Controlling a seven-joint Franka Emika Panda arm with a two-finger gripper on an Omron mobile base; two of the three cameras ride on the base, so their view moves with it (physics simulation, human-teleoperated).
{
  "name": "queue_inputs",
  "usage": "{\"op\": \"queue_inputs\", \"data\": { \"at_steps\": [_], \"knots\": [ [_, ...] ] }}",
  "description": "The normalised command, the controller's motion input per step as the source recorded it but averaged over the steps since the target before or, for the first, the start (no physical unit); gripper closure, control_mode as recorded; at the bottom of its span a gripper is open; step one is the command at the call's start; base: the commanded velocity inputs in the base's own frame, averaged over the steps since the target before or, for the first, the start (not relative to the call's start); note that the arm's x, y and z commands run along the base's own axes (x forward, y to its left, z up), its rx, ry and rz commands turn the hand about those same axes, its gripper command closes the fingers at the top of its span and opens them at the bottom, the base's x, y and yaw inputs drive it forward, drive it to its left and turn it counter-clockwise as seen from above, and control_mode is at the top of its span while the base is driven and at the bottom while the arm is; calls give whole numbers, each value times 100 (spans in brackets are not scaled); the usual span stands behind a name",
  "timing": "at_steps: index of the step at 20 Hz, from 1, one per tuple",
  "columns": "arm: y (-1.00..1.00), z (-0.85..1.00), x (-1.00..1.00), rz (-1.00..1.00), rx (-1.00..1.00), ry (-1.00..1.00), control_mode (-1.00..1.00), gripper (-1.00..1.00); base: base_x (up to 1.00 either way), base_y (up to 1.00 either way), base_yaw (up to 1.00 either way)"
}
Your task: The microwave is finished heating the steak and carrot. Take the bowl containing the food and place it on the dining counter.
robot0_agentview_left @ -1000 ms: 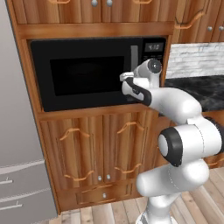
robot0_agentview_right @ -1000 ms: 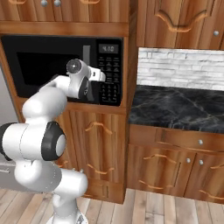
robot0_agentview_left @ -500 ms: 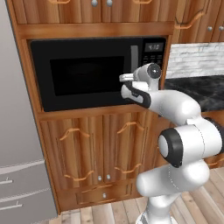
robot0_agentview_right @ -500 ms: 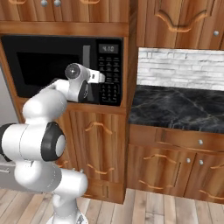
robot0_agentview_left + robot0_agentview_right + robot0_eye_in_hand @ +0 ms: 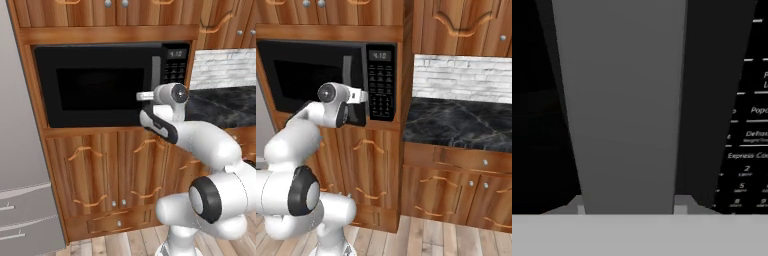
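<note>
I've brought the gripper (image 5: 628,207) up to the microwave (image 5: 100,85), whose door is slightly ajar with the bowl presumably hidden inside, so the door handle (image 5: 624,105) comes first. The fingers sit either side of the handle, narrowed and seemingly clamped on it.

The black built-in microwave (image 5: 107,86) has its dark glass door only slightly ajar, blocking the way inside. Its grey vertical door handle (image 5: 624,105) fills the space right ahead of the pincer (image 5: 627,210). Open air lies above the black marble counter (image 5: 461,122).
</note>
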Motion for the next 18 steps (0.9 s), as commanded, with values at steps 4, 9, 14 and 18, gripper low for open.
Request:
{"op": "queue_inputs", "data": {
  "at_steps": [4, 9, 14, 18],
  "knots": [
    [72, 71, -100, -1, 0, -12, -100, 100, 0, 0, 0],
    [89, 86, -100, -3, -3, -19, -100, 100, 0, 0, 0],
    [100, 98, -100, -9, -1, -14, -100, 100, 0, 0, 0],
    [100, 99, -100, -7, -6, -12, -100, 100, 0, 0, 0]
  ]
}}
